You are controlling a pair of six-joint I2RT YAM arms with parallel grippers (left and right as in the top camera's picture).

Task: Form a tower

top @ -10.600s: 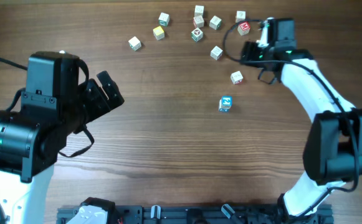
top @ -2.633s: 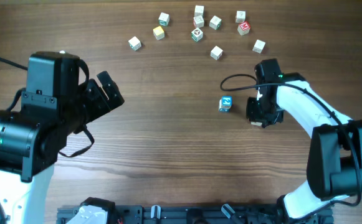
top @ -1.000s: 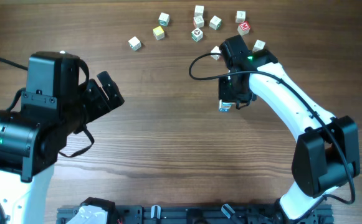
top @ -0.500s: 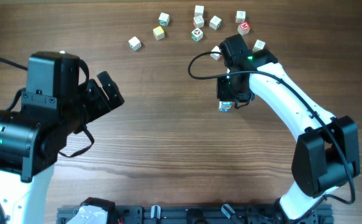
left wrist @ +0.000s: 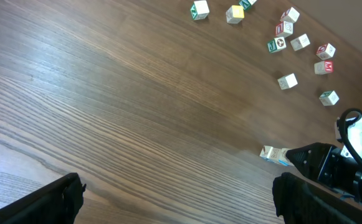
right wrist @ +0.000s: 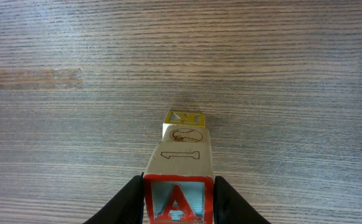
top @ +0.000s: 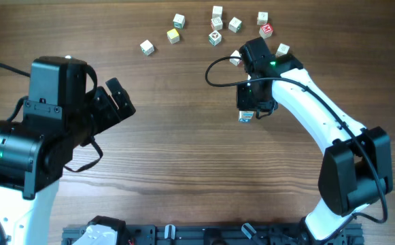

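Right gripper (right wrist: 179, 194) poised directly over the tower (right wrist: 179, 160), which stood on the bare wooden table (top: 183, 170) near its middle, well apart from the loose cubes (top: 215, 28) scattered at the far edge. Its fingers (right wrist: 129, 200) hugged both sides of the red-and-white "A" cube (right wrist: 179, 206) with no gap visible; whether they pinched it or merely touched could not be told. The left gripper (left wrist: 177, 184) hung aside with its jaws wide apart and empty. The likely hazard was the withdrawal: a pad clinging to the top cube, or an oblique lift, would drag it sideways. On so narrow a stack, a small nudge could topple all three.
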